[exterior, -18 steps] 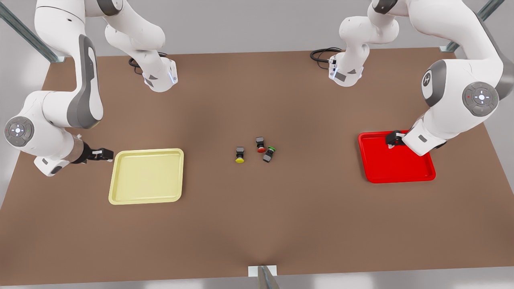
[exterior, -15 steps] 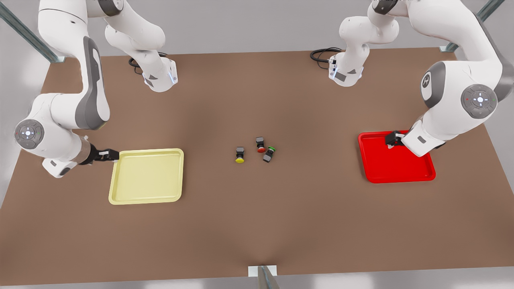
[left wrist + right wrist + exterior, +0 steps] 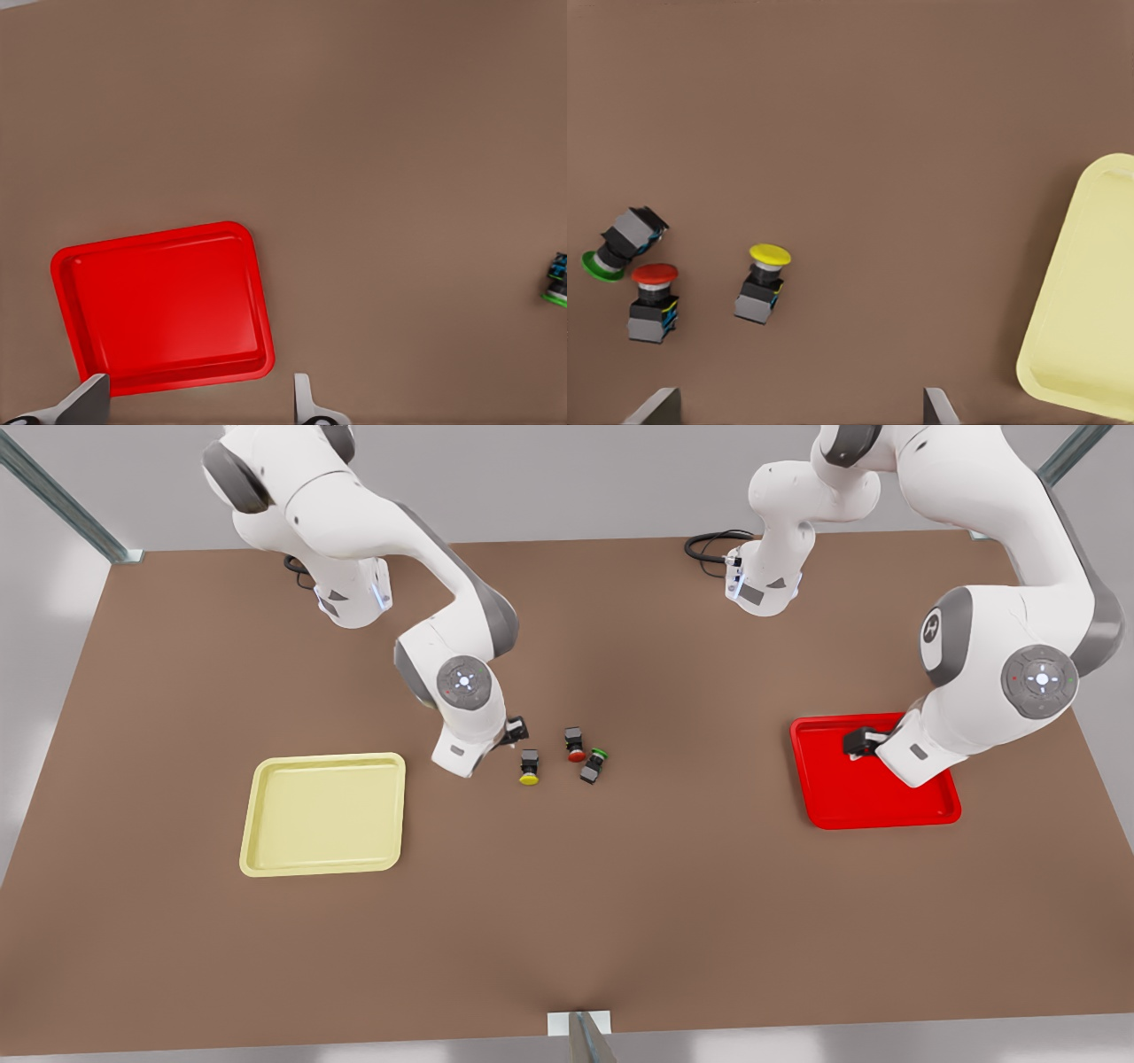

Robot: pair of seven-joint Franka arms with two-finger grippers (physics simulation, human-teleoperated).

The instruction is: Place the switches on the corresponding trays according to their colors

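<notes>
Big change from half a second back: the right gripper (image 3: 516, 732) was parked at the yellow tray (image 3: 324, 815)'s outer edge, toward the desk (image 3: 567, 921) edge on the front view's left. Now that arm has swung all the way in to the middle of the desk. It's sitting just beside the yellow switch (image 3: 529, 766), on its far side, not touching it as far as I can see. In the right wrist view its fingers (image 3: 656, 405) are spread wide apart with nothing between them. The left gripper (image 3: 858, 742) has barely budged, it's over the red tray (image 3: 886, 802) near that tray's far corner on the desk-centre side. Its fingers (image 3: 87, 403) are apart too and it's holding nothing. Nothing on the desk itself has shifted. Count-wise: three switches, one yellow, one red switch (image 3: 575, 744) and one green switch (image 3: 592, 765), all bunched in the middle of the desk. The red and green ones are nearly touching and the yellow one is a bit apart from them, on the yellow tray's side. Two trays: the yellow one toward the desk edge on the front view's left, the red one toward the edge on its right. Both have no switch in them. Two arms, two grippers.
</notes>
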